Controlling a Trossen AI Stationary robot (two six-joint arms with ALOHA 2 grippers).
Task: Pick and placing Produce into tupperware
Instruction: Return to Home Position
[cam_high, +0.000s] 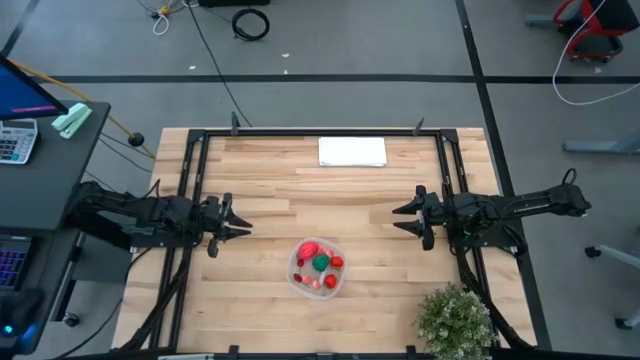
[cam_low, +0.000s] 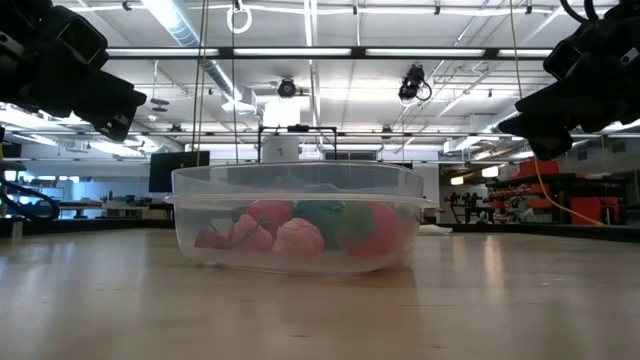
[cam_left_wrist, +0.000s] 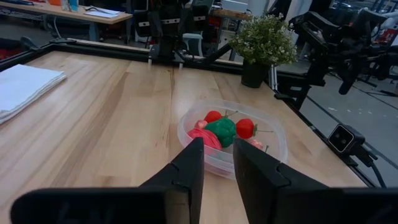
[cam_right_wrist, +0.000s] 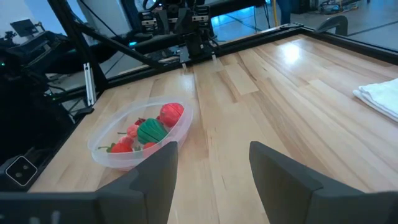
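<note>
Here, left gripper (cam_high: 240, 221), right gripper (cam_high: 398, 219): empty, fingers (cam_right_wrist: 155, 177) apart, above wooden table (cam_high: 270, 170); strip-lit workshop (cam_low: 330, 110).

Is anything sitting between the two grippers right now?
No. The high view shows only bare table between the left gripper and the right gripper; the tupperware sits off that line, toward the edge with the plant.

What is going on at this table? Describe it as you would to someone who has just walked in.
Nothing is being handled at this moment. The left gripper and the right gripper hang open and empty at opposite sides of the table, facing each other. Between them, nearer the front edge, the tupperware holds the produce: red and pink pieces with one green. No piece shows loose on the wood, so the sorting looks finished. A white cloth and a plant stand apart.
</note>
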